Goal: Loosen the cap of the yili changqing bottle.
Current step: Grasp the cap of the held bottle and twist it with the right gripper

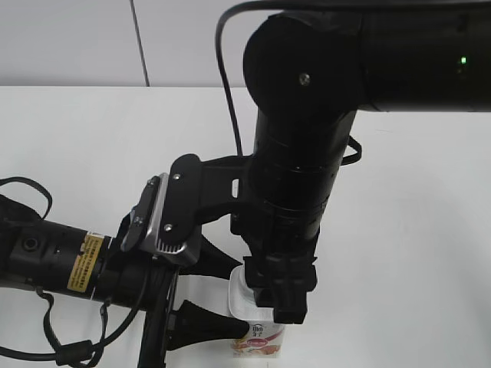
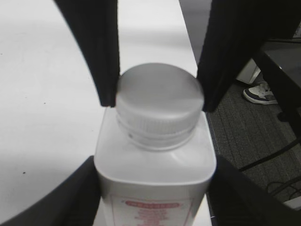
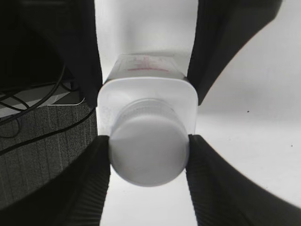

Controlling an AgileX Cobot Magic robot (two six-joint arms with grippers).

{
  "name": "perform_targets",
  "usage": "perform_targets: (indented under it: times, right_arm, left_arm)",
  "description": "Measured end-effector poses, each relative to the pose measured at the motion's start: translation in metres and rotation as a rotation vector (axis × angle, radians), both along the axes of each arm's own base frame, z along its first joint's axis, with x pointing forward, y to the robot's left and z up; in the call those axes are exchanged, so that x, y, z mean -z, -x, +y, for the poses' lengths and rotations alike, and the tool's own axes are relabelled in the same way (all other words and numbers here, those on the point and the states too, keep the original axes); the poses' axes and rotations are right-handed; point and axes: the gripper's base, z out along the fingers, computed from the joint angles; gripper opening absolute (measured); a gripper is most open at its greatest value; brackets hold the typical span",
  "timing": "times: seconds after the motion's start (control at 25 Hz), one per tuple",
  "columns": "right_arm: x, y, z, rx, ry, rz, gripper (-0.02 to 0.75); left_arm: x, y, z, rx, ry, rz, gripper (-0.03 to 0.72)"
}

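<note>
- Bottle [image 1: 257, 337] stands at the near edge of the white table [image 1: 414, 230] in the exterior view; only its lower label and a bit of shoulder show. The right arm [image 1: 299, 153] descends over it and hides the cap. The left gripper [image 1: 222, 326] reaches in from the left at bottle height; its grip is hard to make out here.
- Left wrist view: the left gripper [image 2: 155, 188] is closed on the bottle [image 2: 155, 160] body, fingers [image 2: 70, 197] against both sides. The right gripper's fingers [image 2: 101, 52] touch the cap [image 2: 160, 101] on either side. A shoe [image 2: 261, 92] lies on the floor beyond the table.
- Right wrist view: the right gripper [image 3: 149, 155] is clamped on the cap [image 3: 149, 153], pads [image 3: 89, 179] pressing both sides. The bottle [image 3: 148, 89] shoulders show behind; the contents are hidden. Cables [image 3: 33, 117] lie on the floor at left.
</note>
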Motion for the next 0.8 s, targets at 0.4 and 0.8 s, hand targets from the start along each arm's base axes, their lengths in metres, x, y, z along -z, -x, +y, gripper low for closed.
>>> perform_targets:
  times: [0.4,0.8]
  right_arm:
    - [0.0,0.0,0.0,-0.005,0.002,0.004,0.448]
    - [-0.025,0.008,-0.007,0.083,-0.046,-0.004,0.58]
  left_arm:
    - [0.0,0.0,0.0,0.0,0.0,0.003,0.429]
    - [0.0,0.0,0.0,-0.007,0.001,0.007,0.429]
